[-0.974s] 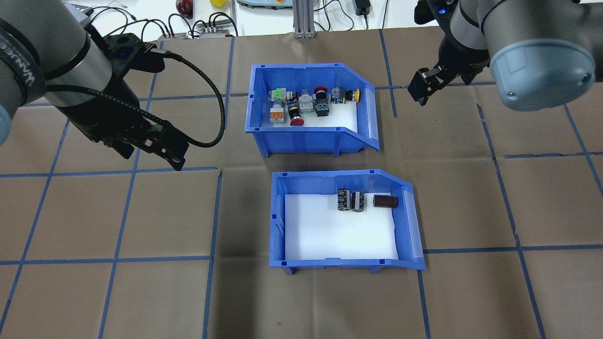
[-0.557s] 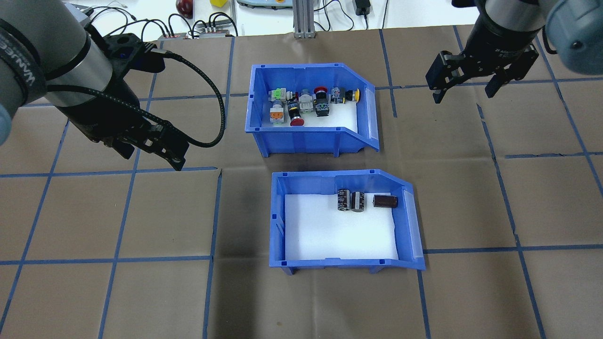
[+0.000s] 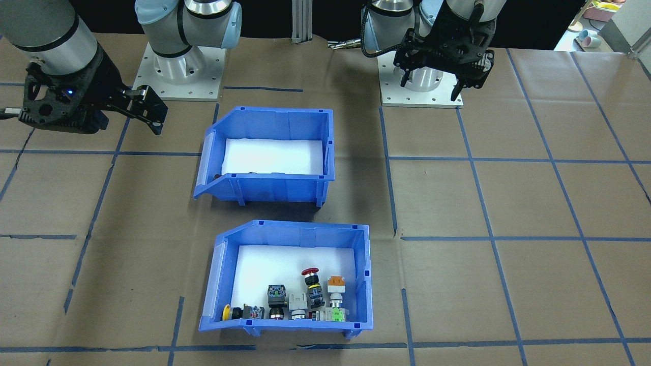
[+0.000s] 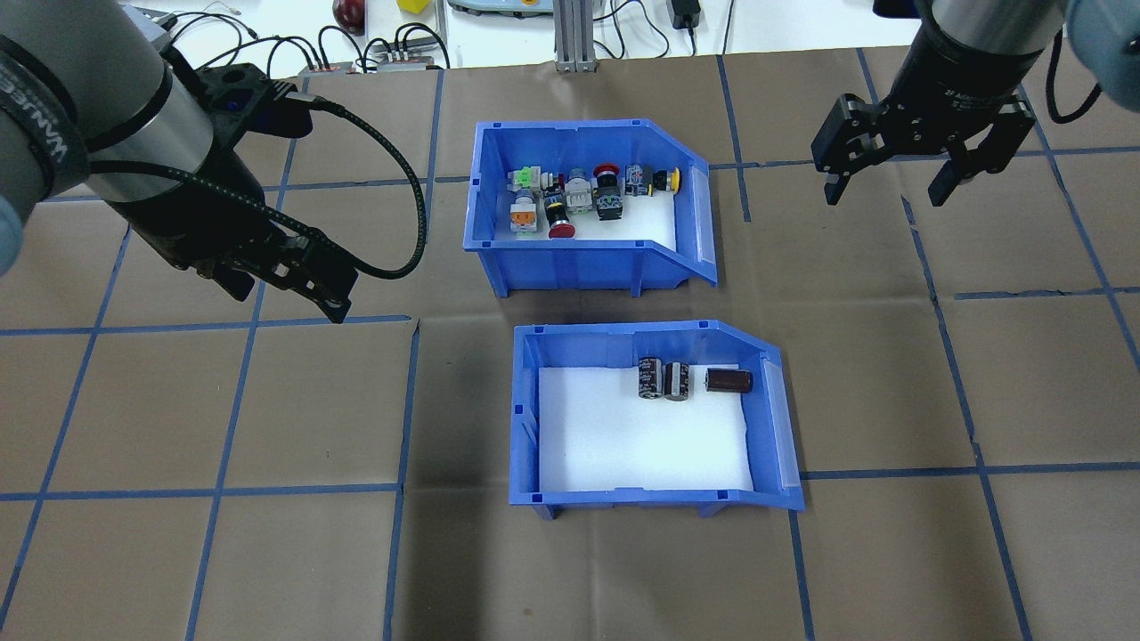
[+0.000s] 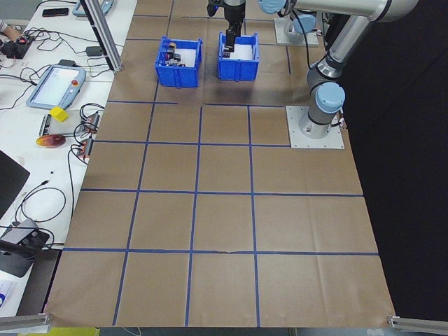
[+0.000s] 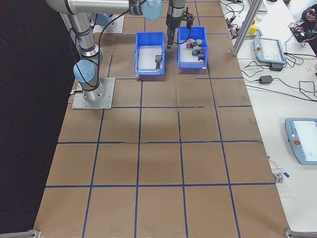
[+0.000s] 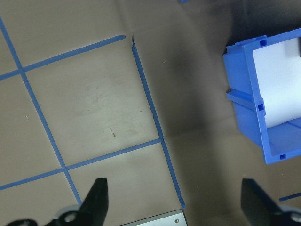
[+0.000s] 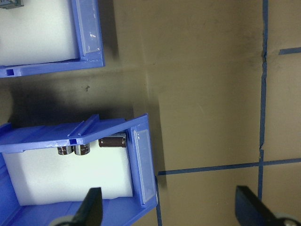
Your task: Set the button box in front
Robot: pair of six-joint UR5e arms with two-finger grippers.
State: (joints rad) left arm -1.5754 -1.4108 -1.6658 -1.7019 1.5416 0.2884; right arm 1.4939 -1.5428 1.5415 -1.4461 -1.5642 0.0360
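The button box (image 4: 579,265) is a blue bin with white foam and several colourful push-buttons lined along its far wall; it stands farther from my base than the other bin, and in the front-facing view the button box (image 3: 300,236) is the lower one. My left gripper (image 4: 289,298) hovers open over bare paper to the left of both bins; the left wrist view shows the left gripper (image 7: 176,202) with its fingers far apart. My right gripper (image 4: 883,196) hangs open to the right of the button box, holding nothing, and the right gripper (image 8: 169,209) looks down beside both bins.
A like blue bin (image 4: 623,343) with three dark capacitors (image 4: 677,380) stands nearer my base, just behind the button box. Brown paper with blue tape lines covers the table. Cables and pendants (image 5: 52,84) lie beyond the far edge. Arm bases (image 3: 419,86) stand behind.
My right gripper turned and moved right and slightly down in the overhead view, away from the button box, and now shows both fingers spread. The left arm and both bins stayed put.
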